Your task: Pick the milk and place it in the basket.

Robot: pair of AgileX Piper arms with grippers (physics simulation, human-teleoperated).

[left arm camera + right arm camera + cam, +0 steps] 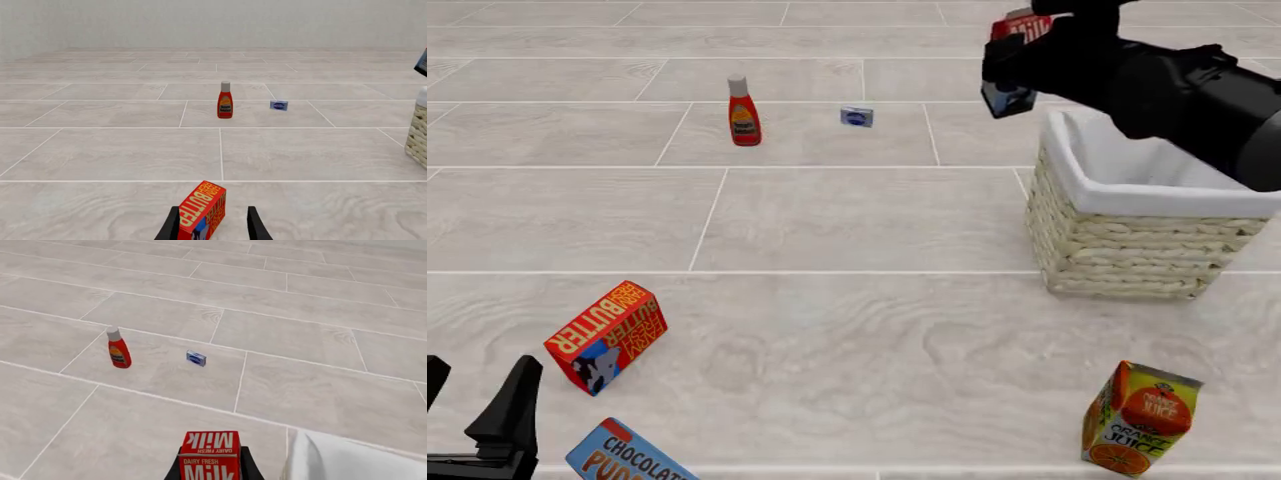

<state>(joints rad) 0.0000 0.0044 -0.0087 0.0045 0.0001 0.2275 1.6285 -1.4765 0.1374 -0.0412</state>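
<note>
While my right pincer (212, 471) pinches the milk (209, 455) between its fingers, I carry the carton lifted at the upper right of the front view, just past the far left corner of the basket (1121, 240) and not yet over its opening. I hold it upright so it should go in standing, and high enough to clear the white cloth lining (1121, 165). I judge the next move to be a short shift toward the lower right of the front view, over the opening, then a descent before letting go.

My left pincer (474, 425) sits spread and idle at the lower left of the front view, near the BUTTER box (605, 336) and the chocolate pudding box (627, 458), well away from the transfer. On the floor (854, 220), the orange juice carton (1141, 418), the red sauce bottle (743, 112) and the small blue packet (857, 116) lie clear of my path.
</note>
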